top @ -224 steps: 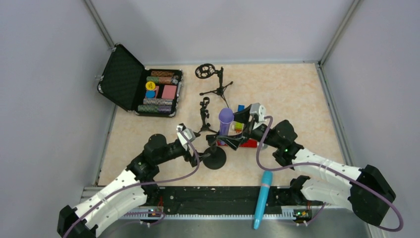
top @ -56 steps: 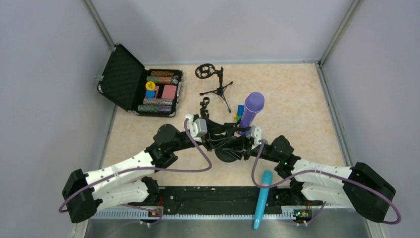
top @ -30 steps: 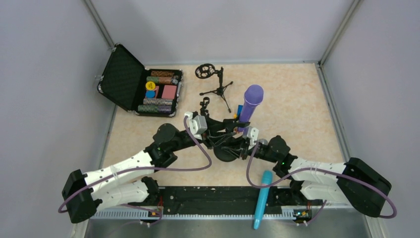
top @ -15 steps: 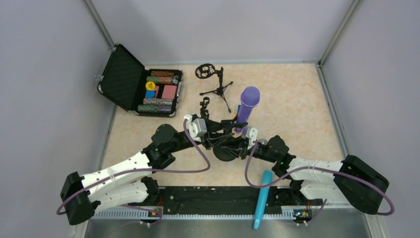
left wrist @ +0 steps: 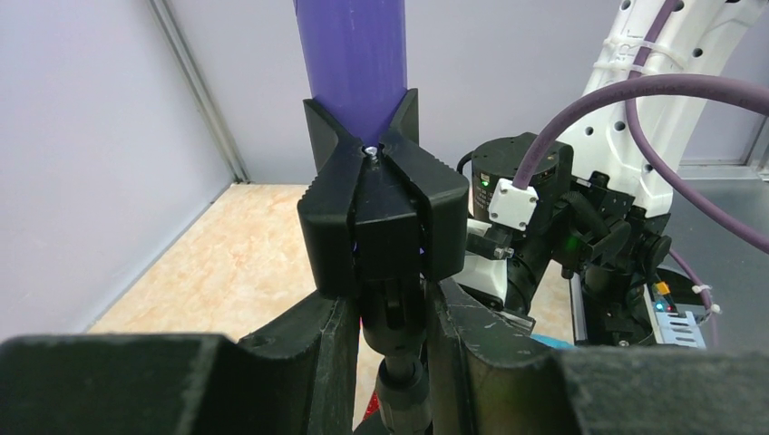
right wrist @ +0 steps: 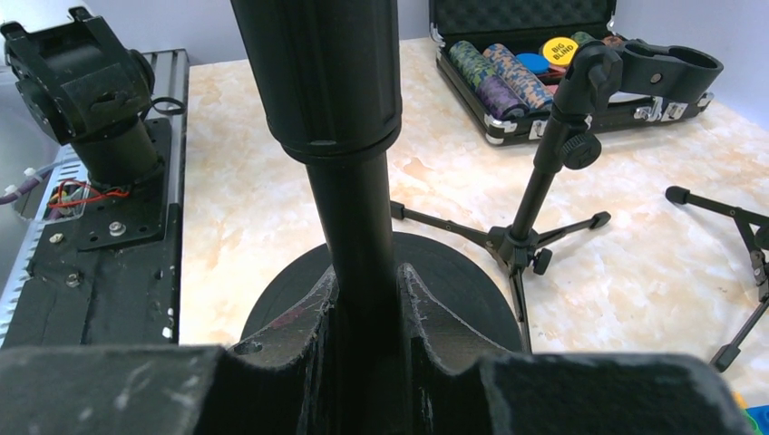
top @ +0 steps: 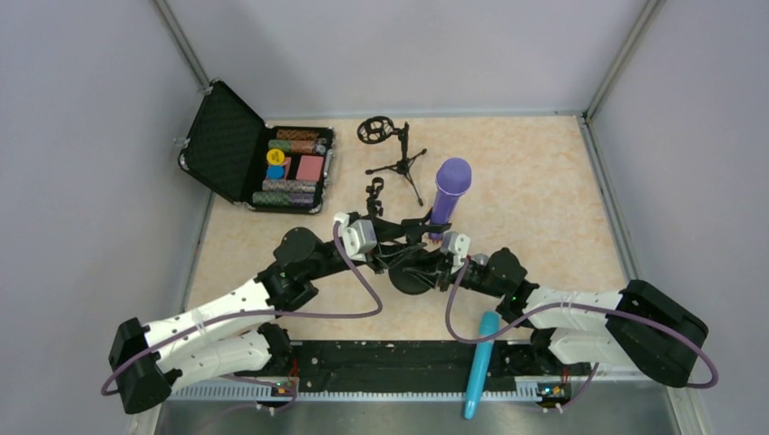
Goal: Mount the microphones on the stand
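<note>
A purple microphone [top: 451, 188] stands upright near the middle of the table [top: 544, 172]. Its handle sits down in the black V-shaped clip [left wrist: 381, 213] at the top of a round-base stand [right wrist: 358, 199]. It looks seated, though the left wrist view shows only the back of the clip, so a full snap-in cannot be confirmed.

The left gripper [left wrist: 390, 313] is clamped on the stand's thin neck just below the clip, likely to steady the head while the microphone settles. The right gripper [right wrist: 365, 281] is closed tight around the thinner pole lower down, just above the disc base [top: 413, 279], which probably keeps the stand from tipping.

A cyan microphone [top: 481, 361] lies loose at the near edge, between the arm bases, not yet mounted. No red microphone can be picked out.

Behind the stand are two small tripod stands [top: 396, 154] with no microphones in them. An open case of poker chips [top: 272, 163] sits at the far left, well apart from the work.
</note>
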Tool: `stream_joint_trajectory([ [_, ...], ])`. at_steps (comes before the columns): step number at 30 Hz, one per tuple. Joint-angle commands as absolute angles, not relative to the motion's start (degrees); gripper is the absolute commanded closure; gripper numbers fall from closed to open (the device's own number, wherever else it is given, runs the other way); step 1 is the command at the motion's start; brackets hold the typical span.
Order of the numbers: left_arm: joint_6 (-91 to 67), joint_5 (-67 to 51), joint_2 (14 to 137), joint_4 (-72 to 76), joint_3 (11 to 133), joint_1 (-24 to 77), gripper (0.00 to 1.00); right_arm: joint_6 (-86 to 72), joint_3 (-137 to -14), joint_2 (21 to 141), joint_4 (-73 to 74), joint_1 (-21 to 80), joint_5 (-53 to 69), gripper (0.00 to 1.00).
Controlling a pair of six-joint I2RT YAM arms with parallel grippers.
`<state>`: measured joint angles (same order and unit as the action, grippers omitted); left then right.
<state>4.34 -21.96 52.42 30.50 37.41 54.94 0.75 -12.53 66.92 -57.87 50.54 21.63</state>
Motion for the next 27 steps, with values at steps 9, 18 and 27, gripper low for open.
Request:
stream_joint_trajectory([
  [9, 13.8, -20.6, 46.0, 43.8, 46.0, 55.4, 1.0, -1.0, -13.2, 70.1, -46.4, 51.0, 18.1, 0.99],
  [18, 15.7, -18.1, 44.0, 40.9, 47.3, 55.4, 1.0, -2.3, -14.4, 71.9, -42.6, 51.1, 14.0, 0.9],
  [27, 17.0, -13.6, 43.2, 41.5, 49.0, 55.4, 1.0, -2.9, -15.5, 74.1, -40.7, 52.1, 11.5, 0.87],
])
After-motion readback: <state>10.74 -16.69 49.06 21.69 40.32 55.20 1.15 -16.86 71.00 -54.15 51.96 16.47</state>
